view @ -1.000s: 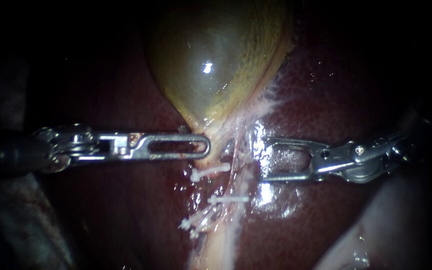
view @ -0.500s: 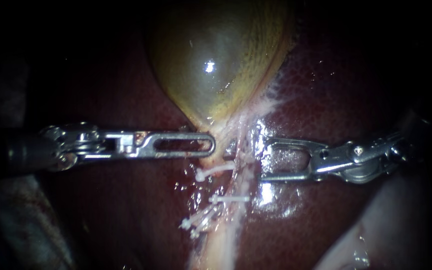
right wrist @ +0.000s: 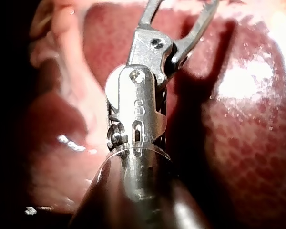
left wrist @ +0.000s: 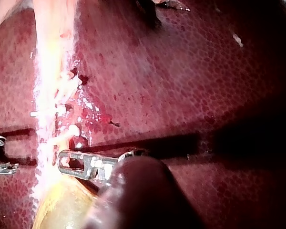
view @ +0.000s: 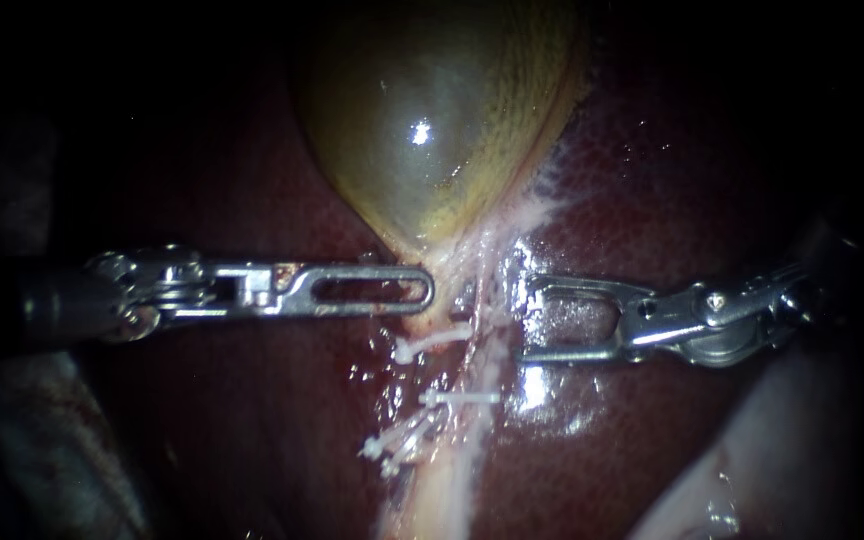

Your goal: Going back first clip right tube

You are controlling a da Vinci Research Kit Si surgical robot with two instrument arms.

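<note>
**Right instrument (view: 525, 320) open beside the pale strand (view: 442, 490); left instrument (view: 427, 292) closed at the gallbladder neck**

The liver (view: 652, 200) fills the field, dark red and wet. The yellow-green gallbladder (view: 432, 110) lies on it and narrows to a neck in the middle of the endoscope view. From that neck the pale strand runs down over the liver to the view's lower edge.

The left instrument comes in level from the left. Its slotted jaws lie together, and their tip touches the gallbladder neck just where the pale strand begins. The right instrument comes in from the right with its two jaws spread wide, glistening liver showing in the gap. Their tips stand just beside the pale strand, on its right, clear of the clips. The right wrist view shows the same wide gap.

White clips cross the pale strand below the left instrument's tip. The upper clip (view: 432, 342) sits just under that tip. The middle clip (view: 459, 398) is lower and is the nearest one to the right instrument's lower jaw. The lowest clips (view: 390, 448) lie further down on the strand's left side. Which tube each clip grips cannot be told.
</note>
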